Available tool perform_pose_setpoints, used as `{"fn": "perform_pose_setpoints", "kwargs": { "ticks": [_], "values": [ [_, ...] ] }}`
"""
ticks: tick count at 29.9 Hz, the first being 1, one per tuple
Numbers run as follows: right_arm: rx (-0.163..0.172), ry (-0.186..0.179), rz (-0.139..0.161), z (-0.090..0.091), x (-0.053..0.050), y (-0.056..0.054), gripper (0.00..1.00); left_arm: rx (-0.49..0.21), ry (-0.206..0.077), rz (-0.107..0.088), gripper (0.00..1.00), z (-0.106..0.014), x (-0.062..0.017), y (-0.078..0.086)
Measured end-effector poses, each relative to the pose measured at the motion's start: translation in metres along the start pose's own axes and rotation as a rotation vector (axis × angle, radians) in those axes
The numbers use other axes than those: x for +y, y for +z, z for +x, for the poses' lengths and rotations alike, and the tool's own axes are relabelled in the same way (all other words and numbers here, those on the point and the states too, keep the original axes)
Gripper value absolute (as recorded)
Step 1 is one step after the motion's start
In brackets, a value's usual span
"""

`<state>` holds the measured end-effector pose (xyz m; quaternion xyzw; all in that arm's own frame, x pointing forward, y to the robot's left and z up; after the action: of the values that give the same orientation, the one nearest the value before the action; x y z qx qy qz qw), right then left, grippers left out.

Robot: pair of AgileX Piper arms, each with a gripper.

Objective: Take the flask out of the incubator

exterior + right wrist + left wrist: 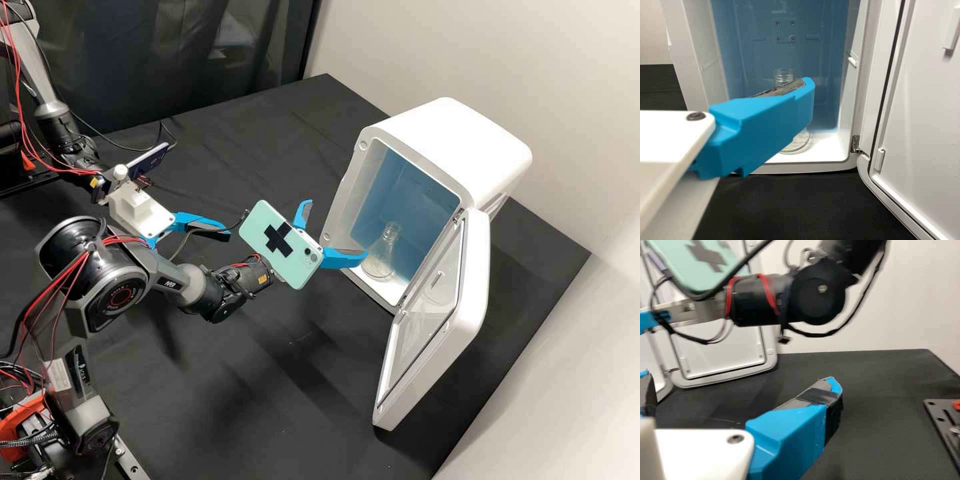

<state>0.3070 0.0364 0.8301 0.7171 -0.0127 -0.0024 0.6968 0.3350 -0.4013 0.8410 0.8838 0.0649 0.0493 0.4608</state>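
Observation:
A clear glass flask (383, 257) stands upright on the floor of the white incubator (460, 143), inside its blue chamber. The incubator door (433, 313) hangs wide open to the front right. My right gripper (327, 235) is open at the chamber's mouth, its lower finger just in front of the flask and touching nothing. In the right wrist view, one blue finger (765, 120) partly covers the flask (784, 77). My left gripper (220, 227) is open and empty, hovering over the bench behind the right arm's wrist. One of its fingers (805, 415) shows in the left wrist view.
A mint green phone (283, 243) with a black cross is mounted on the right arm's wrist. The open door stands at the bench's right edge, beside the wall. Black bench (267, 373) stretches in front of the incubator. Red cables run along the arms at the left.

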Motion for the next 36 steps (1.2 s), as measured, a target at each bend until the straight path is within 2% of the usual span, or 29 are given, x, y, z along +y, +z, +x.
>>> {"fn": "perform_pose_setpoints", "kwargs": {
  "ticks": [20, 24, 36],
  "values": [
    [0.000, 0.000, 0.000, 0.000, 0.000, 0.000, 1.00, 0.131, 0.024, -0.016, 1.00, -0.002, 0.0071, -0.043],
    [0.000, 0.000, 0.000, 0.000, 0.000, 0.000, 1.00, 0.149, 0.028, -0.024, 1.00, -0.003, 0.0077, -0.047],
    [0.000, 0.000, 0.000, 0.000, 0.000, 0.000, 1.00, 0.155, 0.031, -0.025, 1.00, -0.003, 0.0086, -0.049]
  ]
}}
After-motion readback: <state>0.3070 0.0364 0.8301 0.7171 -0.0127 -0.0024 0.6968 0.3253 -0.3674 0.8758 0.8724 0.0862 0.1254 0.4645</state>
